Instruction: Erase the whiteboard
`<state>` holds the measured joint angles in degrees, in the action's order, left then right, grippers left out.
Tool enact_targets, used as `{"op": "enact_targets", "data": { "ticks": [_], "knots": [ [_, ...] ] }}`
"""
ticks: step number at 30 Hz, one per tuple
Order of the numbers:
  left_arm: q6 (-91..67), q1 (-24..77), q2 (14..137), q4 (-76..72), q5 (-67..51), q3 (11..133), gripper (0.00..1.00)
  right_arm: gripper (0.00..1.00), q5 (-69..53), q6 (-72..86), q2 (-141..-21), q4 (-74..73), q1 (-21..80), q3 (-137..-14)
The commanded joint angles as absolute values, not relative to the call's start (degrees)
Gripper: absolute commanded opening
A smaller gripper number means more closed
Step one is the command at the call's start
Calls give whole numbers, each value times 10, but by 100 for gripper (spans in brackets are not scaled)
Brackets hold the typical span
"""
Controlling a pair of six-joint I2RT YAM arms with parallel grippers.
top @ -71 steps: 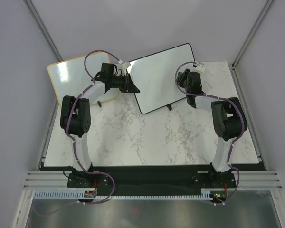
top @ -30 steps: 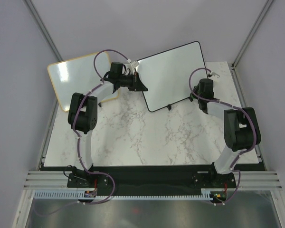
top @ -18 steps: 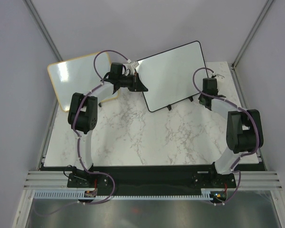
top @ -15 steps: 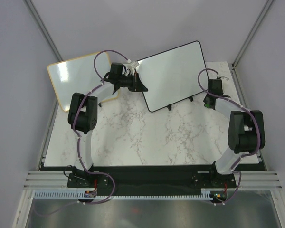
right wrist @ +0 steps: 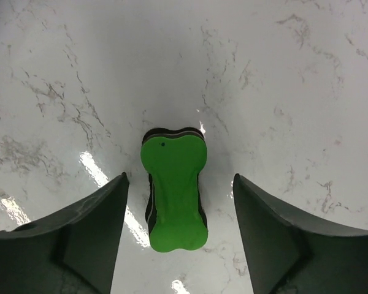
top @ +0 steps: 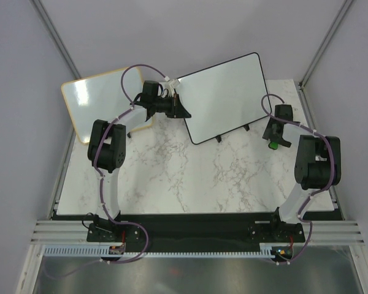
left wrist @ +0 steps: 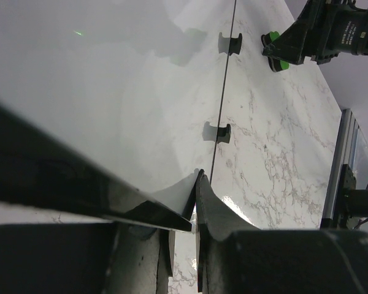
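Observation:
The whiteboard (top: 224,95), black-framed, stands tilted at the back of the table, and its face (left wrist: 110,92) shows plain white. My left gripper (top: 183,113) is shut on the board's lower left edge; in the left wrist view its gripper (left wrist: 196,179) pinches the thin frame. A green bone-shaped eraser (right wrist: 173,190) lies flat on the marble. My right gripper (right wrist: 180,179) hangs open over it, one finger on each side, neither touching. From above, the right gripper (top: 275,136) is right of the board with the eraser (top: 272,146) under it.
A second white board with a light wooden frame (top: 101,101) leans at the back left, behind my left arm. The black-framed board's two small feet (left wrist: 218,131) rest on the marble table (top: 190,177). The table's right edge (top: 322,159) runs close to the right arm.
The right gripper swung right and nearer, away from the board, set the green eraser on the table and opened. The left gripper kept its hold; the board has stayed still for the last second.

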<state>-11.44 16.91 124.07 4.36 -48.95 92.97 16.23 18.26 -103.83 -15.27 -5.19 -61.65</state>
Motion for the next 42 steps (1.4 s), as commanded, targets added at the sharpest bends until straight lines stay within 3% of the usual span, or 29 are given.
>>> {"op": "enact_targets", "data": {
  "ticks": [1,7,11,22,26,29,33,42],
  "knots": [
    [-23,185,1241,110,-412,914,2,78,175,157,-1008,-170,-50,-629],
    [-19,185,1241,113,-408,923,2,78,128,53,-958,-100,20,-597],
    [-18,185,1246,120,-405,931,2,66,9,24,-1003,-69,42,-612],
    [-15,185,1259,130,-398,950,2,60,-10,-33,-1091,-40,51,-678],
    [-16,185,1261,133,-392,953,2,53,-3,-65,-1117,-31,51,-694],
    [-11,185,1261,137,-386,953,2,36,-10,-69,-1128,-42,52,-707],
    [-6,185,1263,146,-388,951,2,34,-8,-74,-1117,-33,51,-700],
    [-11,179,1263,157,-420,939,2,13,-26,-47,-1090,-17,54,-649]
  ]
}}
